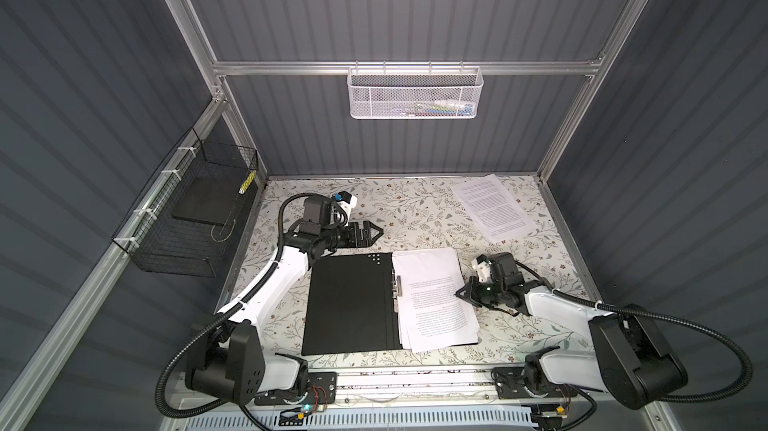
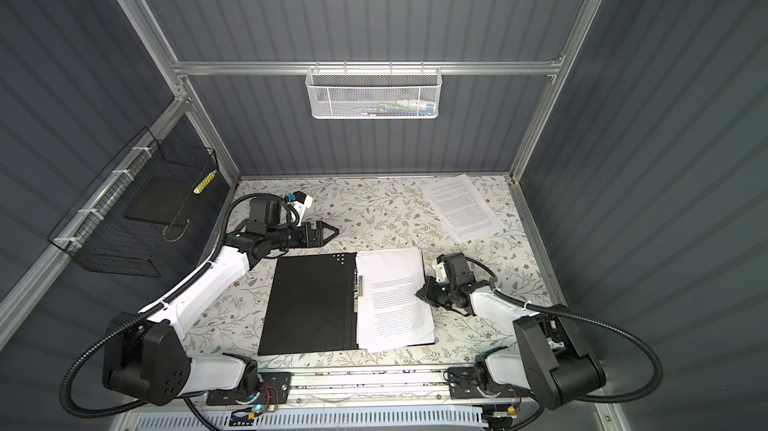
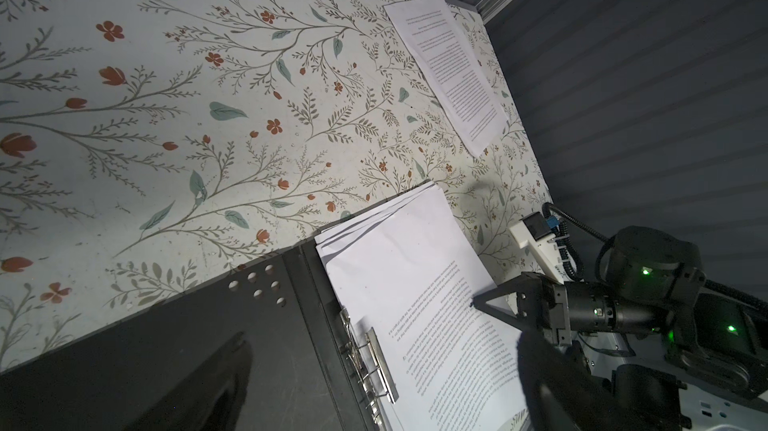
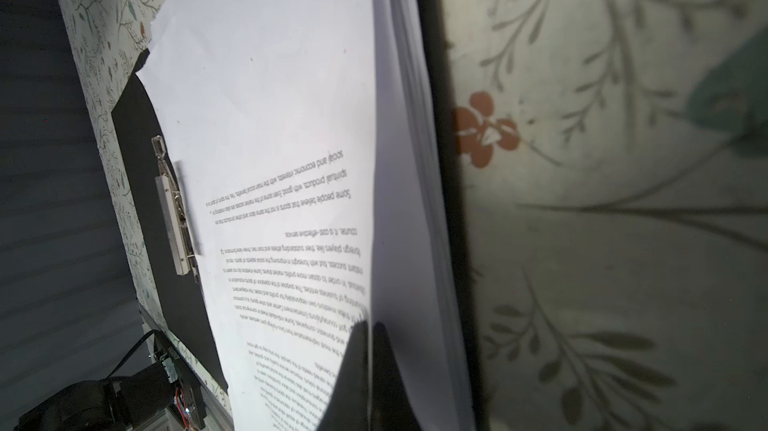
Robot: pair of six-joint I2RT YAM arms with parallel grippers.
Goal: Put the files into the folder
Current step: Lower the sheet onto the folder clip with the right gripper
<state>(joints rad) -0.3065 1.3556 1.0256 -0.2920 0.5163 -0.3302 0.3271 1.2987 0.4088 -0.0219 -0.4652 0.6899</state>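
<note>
The folder (image 1: 349,304) (image 2: 311,304) lies open on the table with its black inside up. Its metal clip (image 1: 398,287) (image 3: 374,362) runs along the spine. A stack of printed files (image 1: 428,316) (image 2: 390,316) (image 3: 407,266) rests on the folder's right half. My right gripper (image 1: 459,294) (image 2: 417,295) (image 4: 369,325) is shut on the right edge of the top sheet (image 4: 270,96), which bows up. One more file lies loose at the back right. My left gripper (image 1: 376,233) (image 2: 334,232) (image 3: 382,337) hovers open behind the folder's far edge, holding nothing.
The table wears a floral cover (image 1: 415,208). A white mesh basket (image 1: 413,92) hangs on the back wall. On the left wall hangs a black wire basket (image 1: 195,217). Grey panels and aluminium posts close in three sides. Both arm bases sit along the front rail (image 1: 415,383).
</note>
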